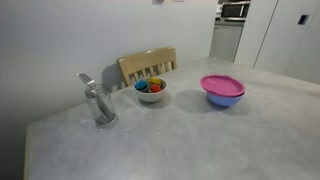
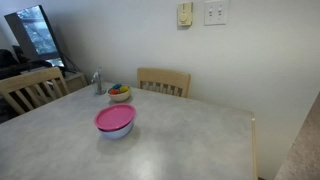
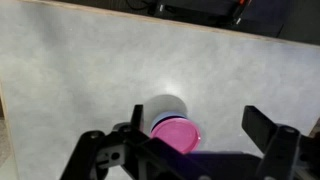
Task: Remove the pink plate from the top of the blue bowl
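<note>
The pink plate [image 1: 222,84] lies flat on top of the blue bowl [image 1: 223,99] on the grey table, and both show again in an exterior view, the plate [image 2: 115,118] over the bowl [image 2: 116,132]. In the wrist view the plate [image 3: 177,135] is below me, with a thin strip of the blue bowl's rim [image 3: 160,123] at its edge. My gripper [image 3: 194,113] is open and empty, high above the table, with its fingers spread to either side of the plate. The gripper does not show in either exterior view.
A white bowl [image 1: 151,91] with colourful contents stands near the blue bowl, and also shows in an exterior view [image 2: 119,94]. A glass jar holding a metal utensil [image 1: 98,103] stands beside it. A wooden chair [image 1: 148,66] is at the table's far edge, and another chair [image 2: 30,90] is at its side.
</note>
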`<action>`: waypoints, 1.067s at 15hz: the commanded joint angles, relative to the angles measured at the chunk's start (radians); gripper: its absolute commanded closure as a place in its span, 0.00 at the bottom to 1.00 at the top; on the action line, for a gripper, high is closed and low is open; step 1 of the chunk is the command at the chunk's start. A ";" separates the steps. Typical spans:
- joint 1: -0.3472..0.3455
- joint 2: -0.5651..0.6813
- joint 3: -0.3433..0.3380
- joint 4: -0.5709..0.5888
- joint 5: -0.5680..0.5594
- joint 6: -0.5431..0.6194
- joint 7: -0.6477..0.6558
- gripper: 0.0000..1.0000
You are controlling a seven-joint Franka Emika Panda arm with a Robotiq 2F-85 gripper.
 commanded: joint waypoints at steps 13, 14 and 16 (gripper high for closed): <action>0.143 0.311 0.115 0.090 0.064 0.105 -0.018 0.00; 0.151 0.351 0.129 0.105 0.070 0.124 -0.024 0.00; 0.165 0.435 0.165 0.137 0.077 0.162 -0.030 0.00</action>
